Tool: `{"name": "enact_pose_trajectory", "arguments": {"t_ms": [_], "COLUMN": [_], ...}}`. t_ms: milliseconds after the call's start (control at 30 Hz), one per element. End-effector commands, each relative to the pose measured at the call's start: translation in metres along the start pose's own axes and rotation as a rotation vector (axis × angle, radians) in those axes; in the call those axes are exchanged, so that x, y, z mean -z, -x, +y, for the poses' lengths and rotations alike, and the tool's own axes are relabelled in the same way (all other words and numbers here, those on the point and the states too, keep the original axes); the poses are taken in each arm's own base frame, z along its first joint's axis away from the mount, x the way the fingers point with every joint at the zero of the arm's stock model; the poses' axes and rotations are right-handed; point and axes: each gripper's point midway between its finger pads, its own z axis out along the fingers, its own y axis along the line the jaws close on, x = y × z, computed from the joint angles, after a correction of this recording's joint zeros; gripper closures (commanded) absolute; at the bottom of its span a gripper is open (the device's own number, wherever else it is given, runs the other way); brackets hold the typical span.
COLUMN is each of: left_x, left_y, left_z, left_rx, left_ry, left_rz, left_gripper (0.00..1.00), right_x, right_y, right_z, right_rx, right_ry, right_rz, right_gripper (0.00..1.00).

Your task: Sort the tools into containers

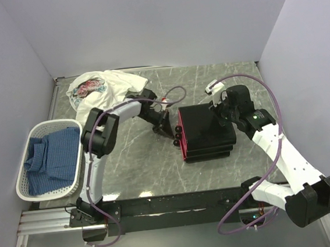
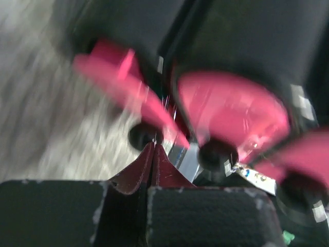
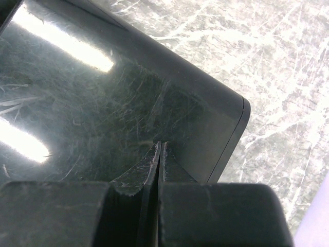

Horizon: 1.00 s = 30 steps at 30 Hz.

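The black drawer unit [image 1: 208, 132] stands mid-table, its pink-red drawer fronts [image 1: 182, 134] facing left. My left gripper [image 1: 169, 129] is shut and empty, its tips right at the round black knobs. In the blurred left wrist view its tips [image 2: 154, 147] touch one knob [image 2: 145, 135], with another knob [image 2: 217, 154] to the right and the pink drawer fronts [image 2: 231, 108] above. My right gripper [image 1: 219, 113] is shut and rests on the unit's top; in the right wrist view its tips [image 3: 160, 146] press the glossy black top [image 3: 103, 98] near a corner. No tools are in view.
A white lattice basket [image 1: 25, 182] with blue cloth sits at the left table edge. A white patterned cloth [image 1: 100, 86] lies at the back left. Grey walls close in the table on three sides. Bare marble table [image 3: 288, 77] shows beside the unit.
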Motion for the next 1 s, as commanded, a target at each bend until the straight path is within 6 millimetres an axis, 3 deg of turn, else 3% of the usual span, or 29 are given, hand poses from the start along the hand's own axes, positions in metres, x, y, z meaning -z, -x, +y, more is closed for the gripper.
{"name": "enact_pose_trajectory", "arguments": {"t_ms": [0,167,300,400,500,533,633,667,700,733,800,833,867,900,933,967], "left_x": [-0.025,-0.039,-0.019,0.025,0.076,0.095,0.134,0.146,0.155,0.174,0.193,0.212,0.222,0.232,0.245,0.253], "left_y": [0.012,0.006,0.001,0.006,0.014,0.013,0.018,0.023,0.025,0.036,0.045,0.058,0.067,0.073,0.086,0.093], "left_z": [-0.016,-0.015,-0.017,-0.019,-0.019,-0.011,-0.003,-0.006,-0.001,-0.003,-0.004,-0.014,-0.02,-0.024,-0.037,-0.042], "left_rx": [-0.059,-0.041,-0.008,0.031,0.03,0.026,-0.012,-0.041,-0.047,-0.089,-0.108,-0.15,-0.181,-0.184,-0.236,-0.259], "left_ry": [-0.064,-0.092,-0.081,-0.056,-0.031,0.005,0.086,0.108,0.148,0.174,0.226,0.249,0.264,0.277,0.3,0.317], "left_rz": [0.043,0.089,0.055,-0.048,-0.162,-0.188,-0.262,-0.286,-0.299,-0.341,-0.381,-0.432,-0.468,-0.501,-0.543,-0.567], "left_gripper": [0.99,0.99,0.99,0.99,0.99,0.99,0.96,0.89,0.83,0.74,0.64,0.32,0.04,0.04,0.04,0.04], "right_x": [-0.001,-0.001,0.001,0.01,0.025,0.032,0.037,0.038,0.039,0.04,0.038,0.04,0.035,0.035,0.032,0.033], "right_y": [-0.076,-0.078,-0.068,-0.032,0.012,0.027,0.042,0.042,0.048,0.047,0.05,0.044,0.039,0.037,0.035,0.021], "right_z": [0.016,0.016,0.012,-0.002,-0.03,-0.041,-0.068,-0.076,-0.084,-0.094,-0.107,-0.123,-0.13,-0.138,-0.141,-0.16], "right_rx": [-0.007,-0.004,-0.005,-0.032,-0.093,-0.126,-0.17,-0.185,-0.203,-0.249,-0.313,-0.405,-0.45,-0.507,-0.568,-0.641], "right_ry": [0.055,0.057,0.04,-0.024,-0.137,-0.184,-0.287,-0.32,-0.342,-0.372,-0.39,-0.433,-0.444,-0.453,-0.449,-0.485], "right_rz": [0.304,0.316,0.293,0.184,0.05,0.005,-0.029,-0.028,-0.044,-0.05,-0.054,-0.058,-0.047,-0.049,-0.05,-0.03], "right_gripper": [1.0,1.0,1.0,1.0,1.0,1.0,1.0,0.97,0.93,0.72,0.54,0.33,0.2,0.07,0.0,0.0]}}
